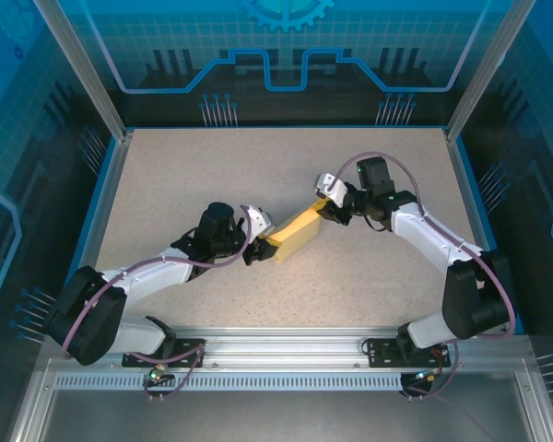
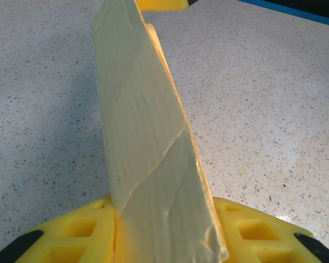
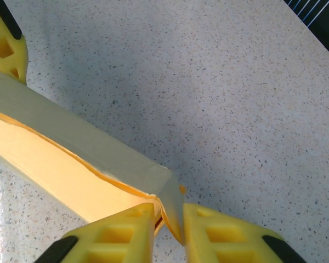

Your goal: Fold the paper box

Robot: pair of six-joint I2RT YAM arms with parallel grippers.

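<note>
the paper box (image 1: 293, 232) is at about the middle of the bench (image 1: 184, 175), well apart from every edge, and it is strung between your two arms. its long axis runs on a diagonal, from the near-left corner's side toward the far-right corner's side. the left gripper (image 1: 261, 243) has the near-left end and the right gripper (image 1: 325, 208) has the far-right end. so each arm is nearest its own end, and the two grip at an angle to the box's long axis.

in the left wrist view the left gripper (image 2: 163, 205) is closed on the box (image 2: 148, 137): a creased panel stands on edge between the pads and runs away from the camera toward the other arm. in the right wrist view the right gripper (image 3: 170, 216) is pinched onto a thin flap at the box's (image 3: 71, 139) end corner, with hardly any gap beside the card. the body of the box stretches away from it toward the left arm.

whether the box rests on the bench or hangs just above it, you cannot tell from these views.

my read: the next move turns on that shared line. whatever you do with one wrist travels down the axis into the other grip. so work along it or around it, not across it, or the thin flap at the right end may slip out or tear.
</note>
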